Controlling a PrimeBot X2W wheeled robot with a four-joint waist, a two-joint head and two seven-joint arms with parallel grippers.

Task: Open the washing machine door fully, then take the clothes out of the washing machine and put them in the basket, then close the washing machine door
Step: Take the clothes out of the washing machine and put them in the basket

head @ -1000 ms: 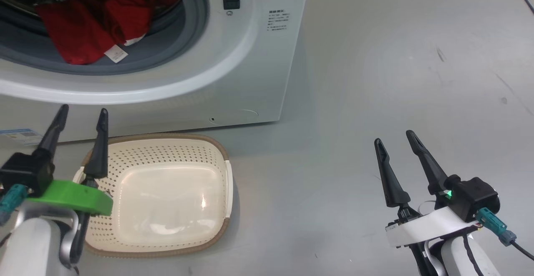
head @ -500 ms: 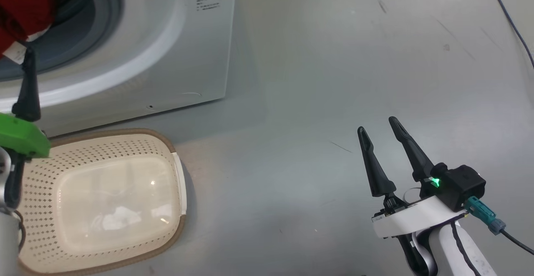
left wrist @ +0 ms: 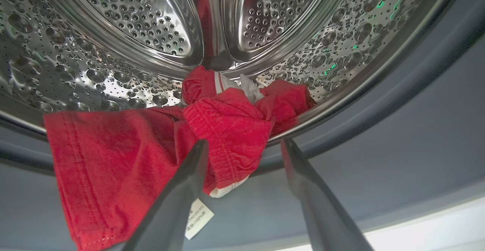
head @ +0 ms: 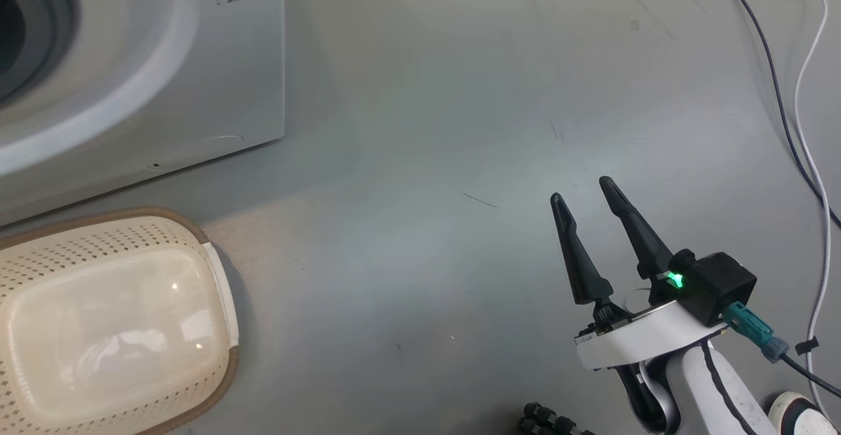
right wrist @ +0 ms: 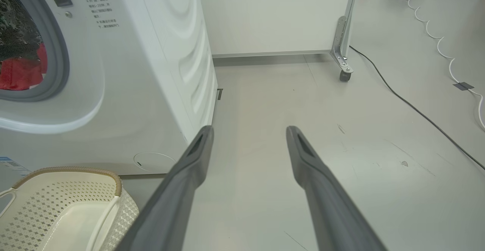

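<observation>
1. reaching into the mouth of the big white front-loading washing machine (right wrist: 151, 91), the left tool (left wrist: 244, 141) has its two long dark fingers spread wide, with nothing pinched between them.
2. the bright red clothes with white trim (left wrist: 125, 148) are bunched at the bottom front of the shiny dimpled metal drum (left wrist: 113, 35). one flap hangs out over the grey rubber ring (left wrist: 379, 129), and a small white label (left wrist: 199, 218) dangles off it.
3. the thick folded hem sits right between the fingers. one finger crosses in front of the cloth, but i can't tell if it's actually touching.
4. my guess on the wide spread: a crumpled bundle needs a big bite, so it lines up around the fattest fold first.
5. the small cream perforated plastic basket with the brown woven-look rim (head: 98, 215) sits on the grey floor (head: 427, 159) just in front of the machine with nothing in it. that makes for a short drop.
6. the right tool (head: 581, 188) hangs over bare floor well apart from the machine, fingers also spread and holding nothing. looks parked out of the way to me.
7. the washing machine door step seems done, since nothing blocks the drum mouth. unloading hasn't started, and that draped flap could snag on the ring.
</observation>
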